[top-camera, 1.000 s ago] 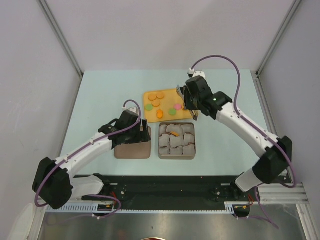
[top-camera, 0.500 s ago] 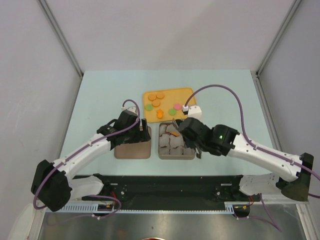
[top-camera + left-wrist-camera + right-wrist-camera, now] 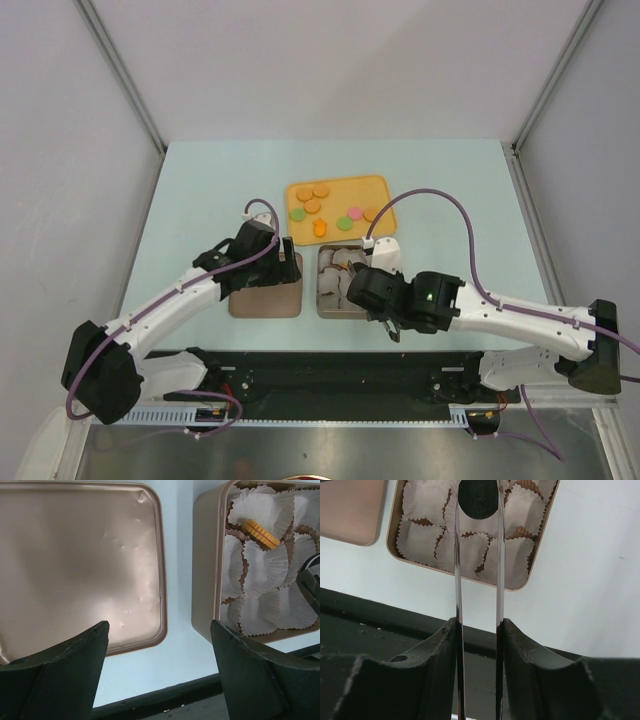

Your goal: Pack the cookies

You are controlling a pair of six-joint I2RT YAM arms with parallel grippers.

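Several cookies (image 3: 313, 199), orange, green and pink, lie on a yellow tray (image 3: 375, 187) at the back. A gold tin (image 3: 326, 308) lined with white paper cups (image 3: 422, 539) holds one orange ridged cookie (image 3: 261, 533). My right gripper (image 3: 477, 495) is shut, through two thin metal blades, on a black round cookie (image 3: 479, 505), held just above the cups in the tin's near part. In the top view the right gripper (image 3: 385, 302) covers the tin's near right. My left gripper (image 3: 159, 630) is open and empty, low over the table between tin and lid.
The tin's flat gold lid (image 3: 75, 555) lies left of the tin, also in the top view (image 3: 265, 300). The table's black front edge (image 3: 165, 700) runs close behind the left fingers. The right arm's cable (image 3: 440, 200) arcs over the table's right side.
My right arm has swung from the yellow tray toward me and now hangs over the tin with the black cookie. The left arm has stayed still.
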